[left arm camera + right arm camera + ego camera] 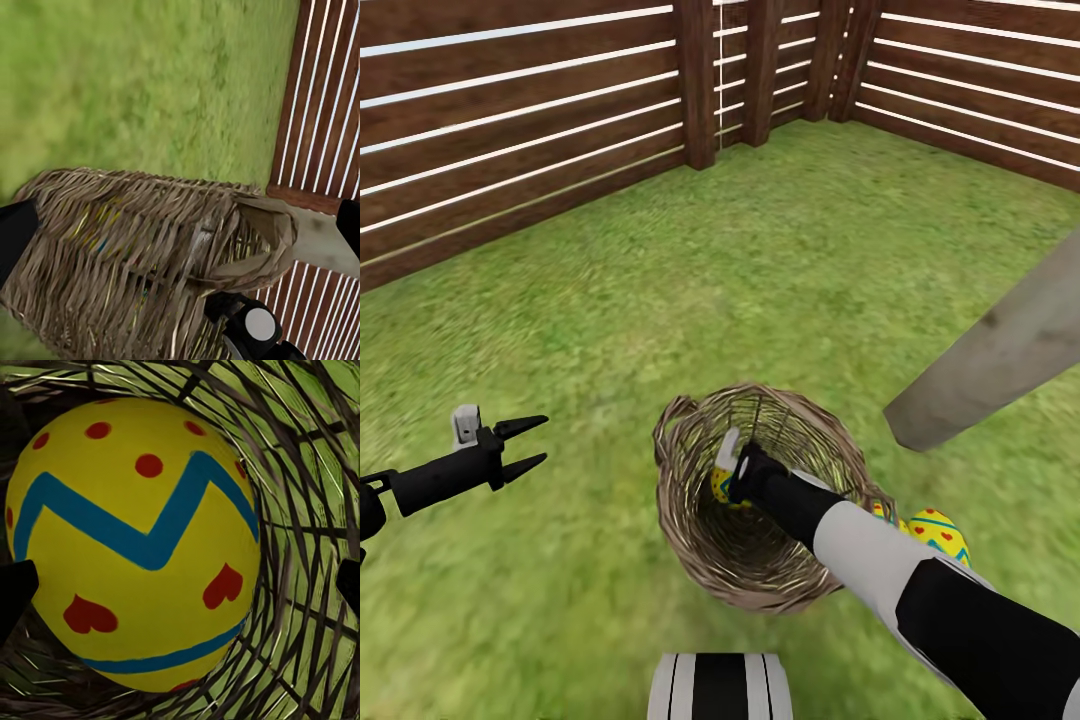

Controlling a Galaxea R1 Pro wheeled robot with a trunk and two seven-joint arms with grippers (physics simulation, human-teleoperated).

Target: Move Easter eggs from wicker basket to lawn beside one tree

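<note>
Fingers of the right gripper are sunk inside the wicker basket, w/ an Easter egg seen just at their tips; in the right wrist view that egg sits between the two dark fingertips, which stand apart at either side, one tip at the egg's edge and the other w/ a gap beside it, so the jaws are spread and no clamp on the egg can be made out. Woven basket wall is seen close behind and around the egg, w/ green grass showing through the weave. Fingers of the left gripper are parted and nothing is held between them; they are held above the lawn, well apart from the basket, pointing toward it. In the left wrist view the basket's outer wall is seen ahead of the fingers, and yellow is glimpsed through the twigs. A second Easter egg lies on the grass outside the basket, on the far side of the right forearm from the fingers, near the foot of the pale tree trunk; another bit of egg pattern is glimpsed at the forearm's edge beside it, too hidden to tell more. Slatted wooden fence bounds the grass beyond both grippers.
</note>
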